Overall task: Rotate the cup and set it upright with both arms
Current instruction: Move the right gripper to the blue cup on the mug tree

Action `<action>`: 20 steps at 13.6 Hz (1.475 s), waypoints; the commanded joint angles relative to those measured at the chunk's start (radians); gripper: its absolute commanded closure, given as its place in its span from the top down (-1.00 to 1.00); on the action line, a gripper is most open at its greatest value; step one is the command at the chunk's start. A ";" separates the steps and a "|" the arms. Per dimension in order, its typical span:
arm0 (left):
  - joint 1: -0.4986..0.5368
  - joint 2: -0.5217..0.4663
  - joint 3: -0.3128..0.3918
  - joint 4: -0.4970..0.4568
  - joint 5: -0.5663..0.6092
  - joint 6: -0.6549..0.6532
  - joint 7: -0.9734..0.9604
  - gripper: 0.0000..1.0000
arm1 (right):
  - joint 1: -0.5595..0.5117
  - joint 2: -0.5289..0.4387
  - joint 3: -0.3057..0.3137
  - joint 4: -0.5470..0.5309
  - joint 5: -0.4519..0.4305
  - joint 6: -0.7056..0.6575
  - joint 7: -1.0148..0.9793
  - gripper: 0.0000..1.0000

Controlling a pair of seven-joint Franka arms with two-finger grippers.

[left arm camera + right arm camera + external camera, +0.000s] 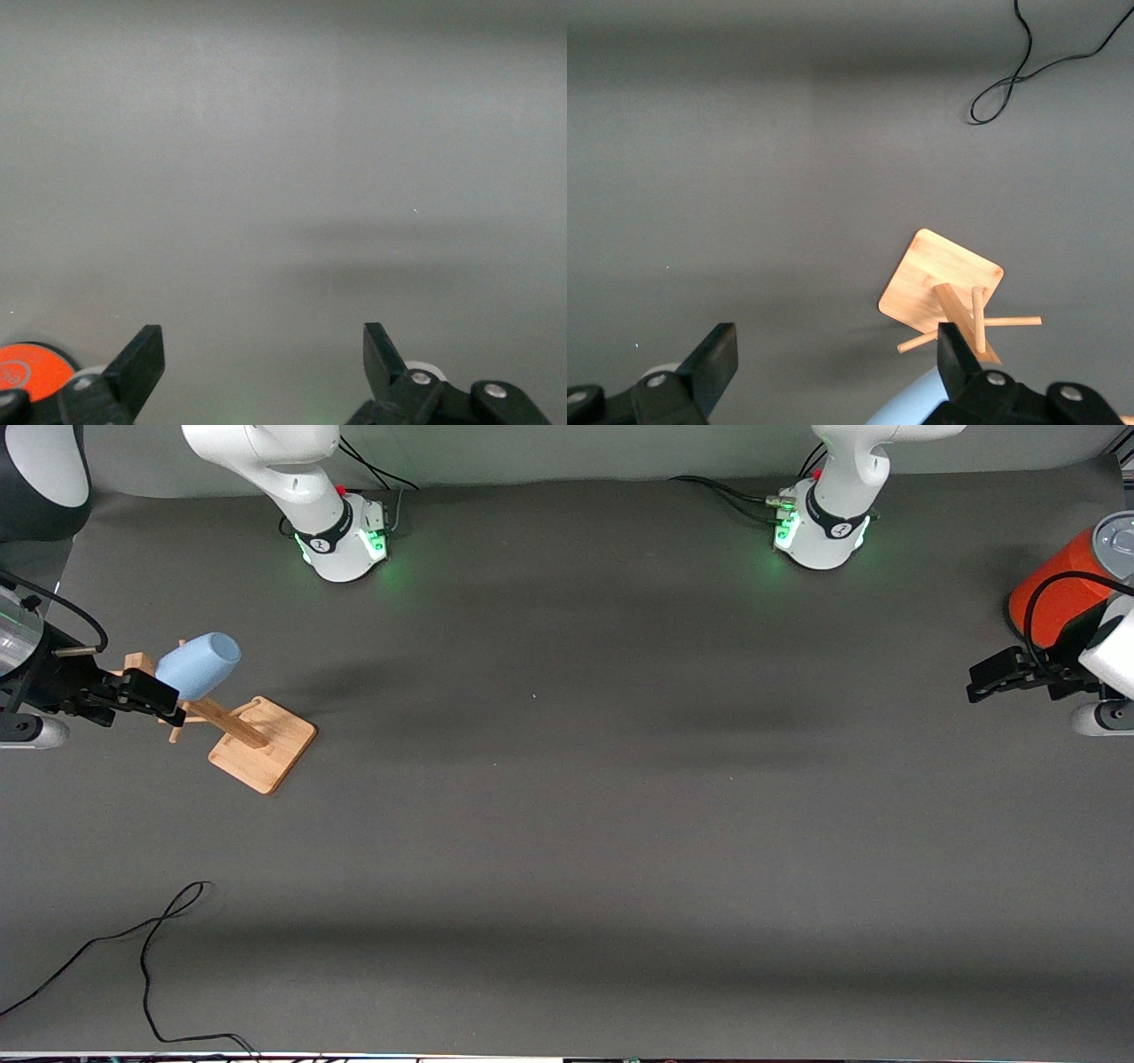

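Observation:
The light-blue cup [199,664] hangs tilted on a peg of a wooden rack [266,748] at the right arm's end of the table. My right gripper [159,698] is open and empty in the air, right beside the cup's lower end and not around it. In the right wrist view the cup [921,403] shows as a blue edge by one finger of the gripper [833,354], with the rack [943,288] above. My left gripper [974,682] is open and empty over bare table at the left arm's end. It is also open in the left wrist view [264,354].
An orange-red can with a grey lid [1059,589] stands at the left arm's end, close to the left wrist, and shows in the left wrist view [31,372]. A loose black cable [151,948] lies near the table's front edge, also visible in the right wrist view [1010,80].

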State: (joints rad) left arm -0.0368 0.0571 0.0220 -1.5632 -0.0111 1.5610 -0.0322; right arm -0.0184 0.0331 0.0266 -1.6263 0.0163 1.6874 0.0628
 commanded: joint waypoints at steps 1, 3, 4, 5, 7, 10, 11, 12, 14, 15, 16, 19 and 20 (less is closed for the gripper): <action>-0.005 0.009 0.003 0.025 0.010 -0.024 0.008 1.00 | 0.000 0.022 0.003 0.036 0.001 -0.017 -0.015 1.00; -0.005 0.009 0.003 0.025 0.008 -0.024 0.008 1.00 | -0.002 0.022 0.003 0.036 0.001 -0.017 -0.023 1.00; -0.005 0.009 0.003 0.025 0.010 -0.024 0.008 1.00 | -0.003 0.019 0.001 0.033 0.001 -0.018 -0.026 1.00; -0.005 0.009 0.003 0.025 0.008 -0.024 0.008 1.00 | -0.002 0.008 0.001 0.023 0.001 -0.020 -0.015 1.00; -0.005 0.009 0.003 0.025 0.010 -0.024 0.008 1.00 | -0.002 -0.030 -0.005 -0.009 0.008 -0.040 0.103 1.00; -0.005 0.010 0.003 0.025 0.010 -0.024 0.008 1.00 | -0.005 -0.088 -0.023 -0.101 0.016 -0.048 0.367 1.00; -0.005 0.010 0.003 0.025 0.008 -0.024 0.008 1.00 | -0.005 -0.117 -0.049 -0.145 0.052 -0.048 0.446 1.00; -0.003 0.010 0.003 0.025 0.008 -0.024 0.008 1.00 | -0.005 -0.143 -0.072 -0.186 0.088 -0.046 0.486 1.00; -0.003 0.010 0.003 0.025 0.010 -0.024 0.008 1.00 | -0.003 -0.186 -0.124 -0.256 0.103 -0.046 0.506 1.00; -0.003 0.010 0.003 0.025 0.010 -0.024 0.008 1.00 | -0.003 -0.205 -0.148 -0.283 0.132 -0.046 0.552 1.00; -0.003 0.010 0.003 0.025 0.010 -0.024 0.008 1.00 | -0.003 -0.235 -0.167 -0.324 0.149 -0.046 0.631 1.00; -0.003 0.010 0.003 0.025 0.010 -0.024 0.008 1.00 | -0.005 -0.298 -0.204 -0.429 0.206 -0.040 0.874 1.00; -0.003 0.010 0.003 0.025 0.010 -0.024 0.008 1.00 | -0.006 -0.298 -0.214 -0.444 0.206 -0.040 0.881 1.00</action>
State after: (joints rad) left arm -0.0368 0.0585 0.0223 -1.5631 -0.0111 1.5610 -0.0322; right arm -0.0233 -0.2141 -0.1689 -1.9982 0.1937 1.6293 0.8647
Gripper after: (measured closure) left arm 0.000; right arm 0.000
